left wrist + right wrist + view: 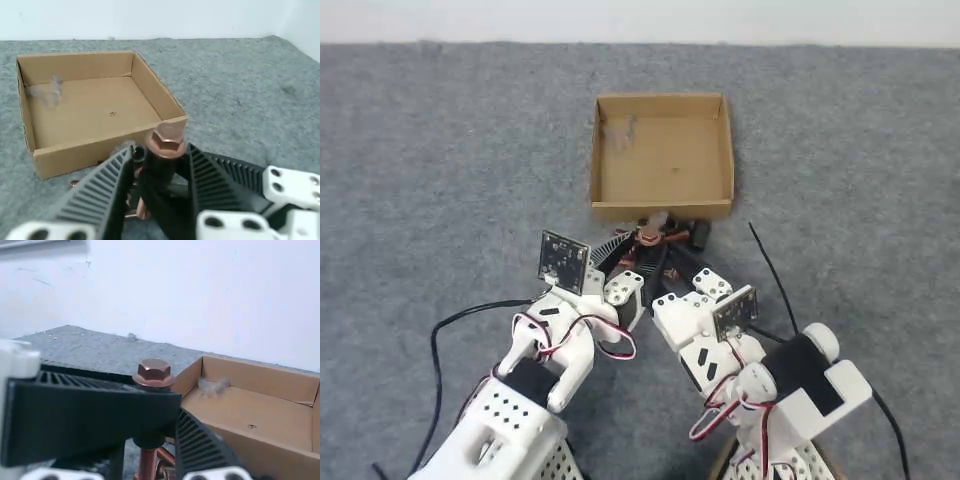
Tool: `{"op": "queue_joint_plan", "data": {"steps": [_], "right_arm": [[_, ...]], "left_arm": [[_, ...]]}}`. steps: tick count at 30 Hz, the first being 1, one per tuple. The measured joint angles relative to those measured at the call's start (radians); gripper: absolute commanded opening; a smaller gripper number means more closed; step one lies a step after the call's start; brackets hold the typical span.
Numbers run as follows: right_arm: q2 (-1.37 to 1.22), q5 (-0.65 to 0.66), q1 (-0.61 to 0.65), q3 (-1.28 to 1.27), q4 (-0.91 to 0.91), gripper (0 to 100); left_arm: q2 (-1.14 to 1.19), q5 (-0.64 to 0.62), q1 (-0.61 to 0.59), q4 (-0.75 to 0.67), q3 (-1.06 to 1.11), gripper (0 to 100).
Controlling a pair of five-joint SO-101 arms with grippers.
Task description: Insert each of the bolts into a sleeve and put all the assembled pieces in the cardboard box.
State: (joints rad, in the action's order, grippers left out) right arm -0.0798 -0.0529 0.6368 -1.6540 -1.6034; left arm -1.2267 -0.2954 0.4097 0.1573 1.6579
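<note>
While beside box wall [90, 148], bolt [165, 140] upright

Coppery metal bolt [165, 140] — matt cardboard box [100, 150]

Bolt [165, 141] between left gripper [159, 167] fingers [107, 192]: shiny copper. Sleeve [158, 176] around bolt: plain black. Fingers: matte black, ribbed with parallel ridges. Mount [290, 182] behind fingers: white plastic, dark round holes. Box [107, 142] just ahead of gripper: plain tan cardboard. Fluff [47, 90] in box corner farthest from gripper: pale grey. Carpet [240, 100] under and around gripper: mottled grey. Wall [150, 17] beyond box: white. Wires [610, 345] behind gripper: red, white, black.
</note>
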Motion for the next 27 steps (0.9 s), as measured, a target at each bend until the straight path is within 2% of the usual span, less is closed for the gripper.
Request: {"op": "queue_joint_plan", "data": {"steps": [10,20,27], "right_arm": [[0.000,0.000,0.000,0.000,0.000,0.7],[0.000,0.000,-0.029,0.000,0.000,0.7],[0.000,0.000,-0.032,0.000,0.000,0.7]], "left_arm": [[0.011,0.005,0.003,0.006,-0.083,16],[0.011,0.003,0.064,0.244,-0.321,16],[0.012,0.003,-0.071,0.313,-0.390,16]]}}
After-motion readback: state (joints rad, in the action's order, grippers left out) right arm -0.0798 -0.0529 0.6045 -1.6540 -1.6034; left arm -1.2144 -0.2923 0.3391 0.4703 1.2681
